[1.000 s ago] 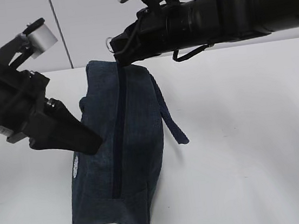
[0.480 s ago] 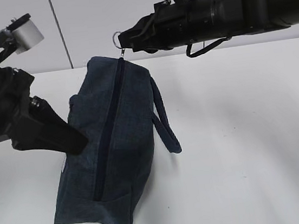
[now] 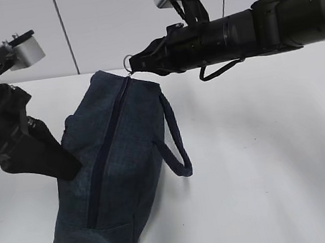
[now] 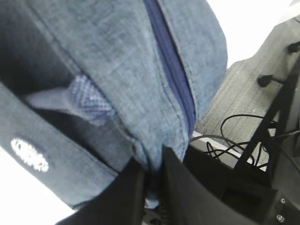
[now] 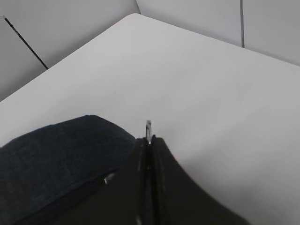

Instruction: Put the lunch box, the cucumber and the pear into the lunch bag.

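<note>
My left hand (image 3: 67,166) angles down from the left, clamped on a fold of fabric. My right arm (image 3: 257,27) reaches in level from the right, its hand (image 3: 133,64) pinched on a silver ring (image 5: 148,126).

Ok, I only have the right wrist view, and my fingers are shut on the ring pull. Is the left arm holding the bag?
Observer: Yes. The left gripper is pinching a fold of the lunch bag fabric close to the zipper.
Operator: Has the zipper opened at all?
Observer: No. In the exterior view it looks closed along its whole length, with the ring pull at the bag's far top end.
Operator: Where's the handle?
Observer: The loop handle hangs off the bag's right side, away from both arms.
</note>
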Controlling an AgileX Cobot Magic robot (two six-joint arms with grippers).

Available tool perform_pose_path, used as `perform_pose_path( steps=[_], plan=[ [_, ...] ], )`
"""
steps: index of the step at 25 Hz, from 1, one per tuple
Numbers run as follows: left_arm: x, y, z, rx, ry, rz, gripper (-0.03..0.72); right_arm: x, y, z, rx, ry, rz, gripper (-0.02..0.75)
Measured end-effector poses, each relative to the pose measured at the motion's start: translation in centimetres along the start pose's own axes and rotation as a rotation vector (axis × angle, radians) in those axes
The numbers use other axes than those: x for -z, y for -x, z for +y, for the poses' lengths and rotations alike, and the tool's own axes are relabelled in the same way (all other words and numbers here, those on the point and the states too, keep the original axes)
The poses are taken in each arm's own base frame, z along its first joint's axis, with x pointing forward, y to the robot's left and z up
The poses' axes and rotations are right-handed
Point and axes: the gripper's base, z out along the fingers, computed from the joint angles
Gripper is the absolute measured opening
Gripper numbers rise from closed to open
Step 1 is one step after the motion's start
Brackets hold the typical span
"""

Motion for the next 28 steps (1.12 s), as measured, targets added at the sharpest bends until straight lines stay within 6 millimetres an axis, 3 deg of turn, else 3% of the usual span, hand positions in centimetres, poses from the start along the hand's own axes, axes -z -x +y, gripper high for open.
perform_pose_path(
  steps=[8,18,28],
  plan=[
    [0.0,-0.3,0.4,0.070,0.056,0.035,0.003,-0.8,-2.0,-1.5,-0.083,0.007,0.030,0.018],
    [0.1,-0.9,1.0,0.145,0.126,0.093,0.003,-1.6,-3.1,-1.6,-0.136,0.056,0.040,0.018],
    [0.2,-1.3,1.1,0.178,0.147,0.129,0.003,-1.1,-2.2,-3.4,-0.182,0.049,0.003,0.018]
  ],
)
